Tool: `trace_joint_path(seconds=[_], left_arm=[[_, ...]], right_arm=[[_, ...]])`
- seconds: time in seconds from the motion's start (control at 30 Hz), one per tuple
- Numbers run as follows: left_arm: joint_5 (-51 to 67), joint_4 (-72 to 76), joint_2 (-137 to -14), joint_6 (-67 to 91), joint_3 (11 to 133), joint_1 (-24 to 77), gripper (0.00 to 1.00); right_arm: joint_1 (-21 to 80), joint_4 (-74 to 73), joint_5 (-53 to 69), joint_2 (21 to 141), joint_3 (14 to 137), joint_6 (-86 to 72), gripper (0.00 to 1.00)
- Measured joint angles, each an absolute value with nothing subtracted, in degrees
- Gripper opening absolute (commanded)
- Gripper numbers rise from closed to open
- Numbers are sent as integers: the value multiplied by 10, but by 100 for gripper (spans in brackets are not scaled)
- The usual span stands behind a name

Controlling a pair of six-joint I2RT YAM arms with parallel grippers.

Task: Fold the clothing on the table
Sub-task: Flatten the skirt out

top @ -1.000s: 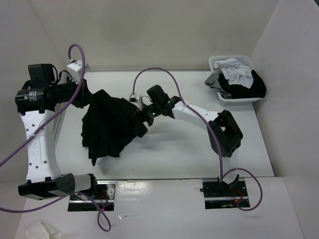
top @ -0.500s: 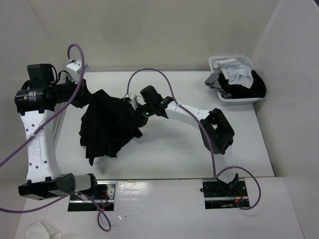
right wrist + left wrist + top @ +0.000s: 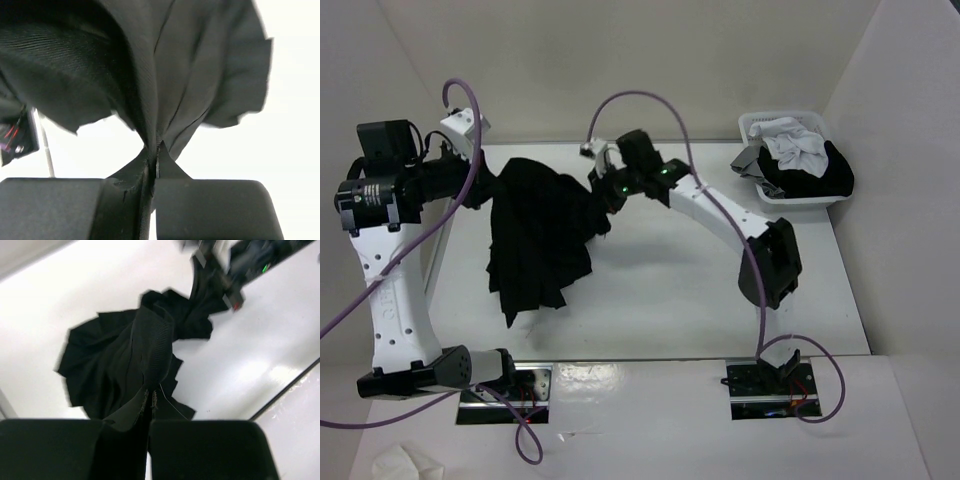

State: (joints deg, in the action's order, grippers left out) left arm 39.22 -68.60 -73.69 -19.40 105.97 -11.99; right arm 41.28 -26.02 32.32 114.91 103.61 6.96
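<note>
The clothing (image 3: 535, 235), a black pleated skirt, hangs lifted over the white table (image 3: 670, 300), its hem drooping toward the near left. My left gripper (image 3: 485, 185) is shut on its upper left part; the left wrist view shows the fabric (image 3: 135, 355) pinched between the closed jaws of the left gripper (image 3: 149, 407). My right gripper (image 3: 600, 185) is shut on the skirt's upper right edge. In the right wrist view the cloth (image 3: 165, 65) runs straight into the closed jaws of the right gripper (image 3: 156, 160).
A white basket (image 3: 795, 160) with white, grey and black clothes sits at the back right corner. White walls enclose the table. A metal rail (image 3: 650, 362) runs along the near edge by the arm bases.
My right gripper has shut on the skirt's right edge and lifted it toward the back. The left gripper rose too, so the skirt now hangs between both.
</note>
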Motion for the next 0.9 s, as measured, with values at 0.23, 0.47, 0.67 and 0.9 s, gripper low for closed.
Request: trace_joint_path(seconds=[0.23,0.47,0.67,0.9], left_arm=[[412,-685,-738,-196,1125,-120,0],[438,-692,-738,-202,1126,-120,0],[456,-710,-736,-225,1127,-120,0],[471,-735,-726,-241,1142,-120,0]], right_arm=[[346,-332,281,1066,1145,113,0],[357,-374,261,987,1146,159,0],[357,-418,252,943,1130,198,0],[355,-477,264,888,1124,253,0]])
